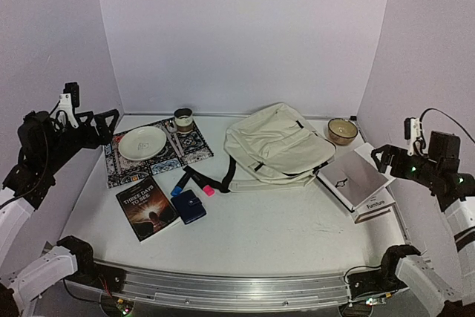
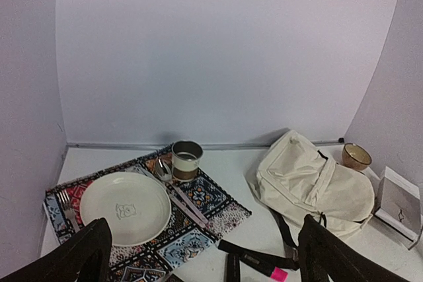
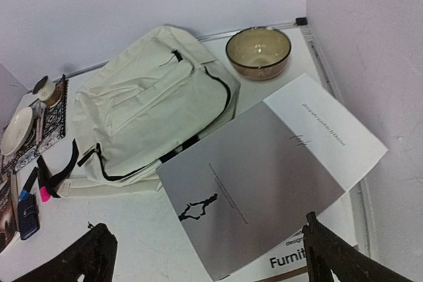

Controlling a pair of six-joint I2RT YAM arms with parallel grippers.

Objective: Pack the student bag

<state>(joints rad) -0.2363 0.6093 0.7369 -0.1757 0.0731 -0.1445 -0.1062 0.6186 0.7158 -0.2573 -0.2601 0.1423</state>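
The cream student bag (image 1: 278, 146) lies flat at the back middle of the table, its black straps trailing to the left. It also shows in the left wrist view (image 2: 310, 183) and the right wrist view (image 3: 145, 110). My left gripper (image 1: 106, 122) is open and empty, held high at the far left over the placemat, and also shows in its own wrist view (image 2: 205, 262). My right gripper (image 1: 381, 157) is open and empty, held high at the far right over a grey booklet (image 3: 258, 176), and also shows in its own wrist view (image 3: 211, 262).
A patterned placemat (image 1: 193, 148) holds a plate (image 1: 142, 142), a cup (image 1: 183, 119) and cutlery. A dark book (image 1: 147, 209), a blue wallet (image 1: 188, 206), and blue (image 1: 179, 185) and pink (image 1: 202, 182) highlighters lie front left. A brown bowl (image 1: 342, 131) stands back right. A furniture book (image 1: 378, 202) lies under the booklet.
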